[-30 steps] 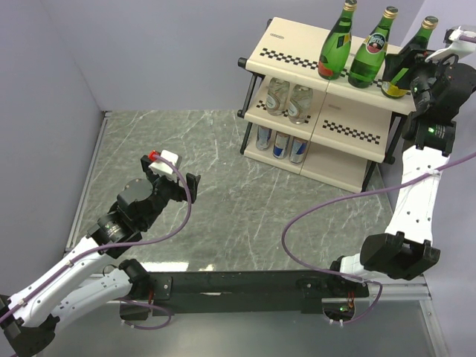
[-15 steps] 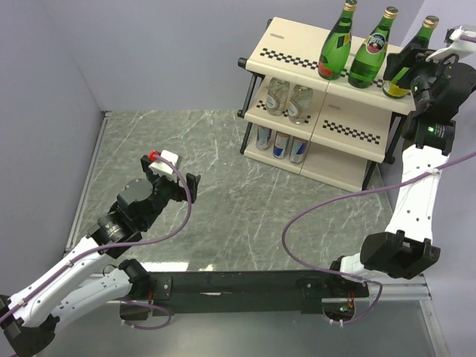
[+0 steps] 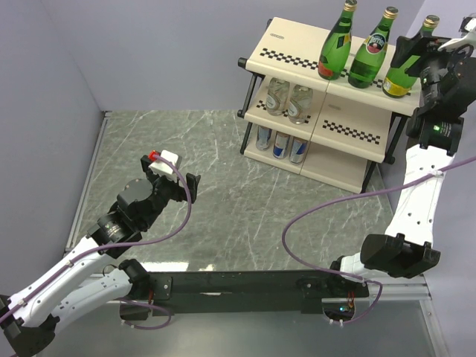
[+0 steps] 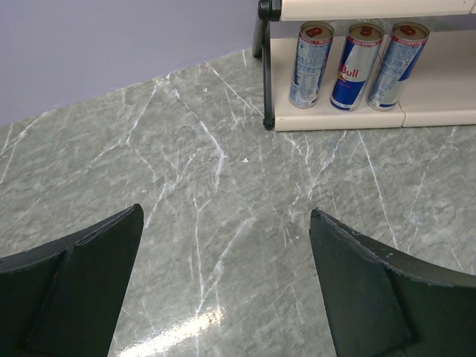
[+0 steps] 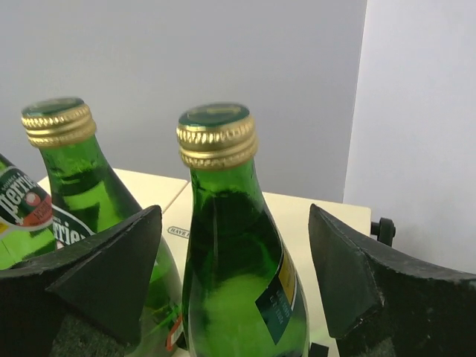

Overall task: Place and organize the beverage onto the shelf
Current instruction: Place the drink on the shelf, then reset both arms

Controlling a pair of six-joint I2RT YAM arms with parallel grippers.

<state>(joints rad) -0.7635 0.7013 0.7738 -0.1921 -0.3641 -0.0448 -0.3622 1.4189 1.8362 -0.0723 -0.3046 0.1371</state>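
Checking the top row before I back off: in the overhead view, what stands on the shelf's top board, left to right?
On the top board: green bottle with the red label → middle green bottle → green bottle with the yellow label.

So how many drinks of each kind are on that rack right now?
Green glass bottles: 3
Clear bottles: 2
Silver-and-blue cans: 3
Total: 8
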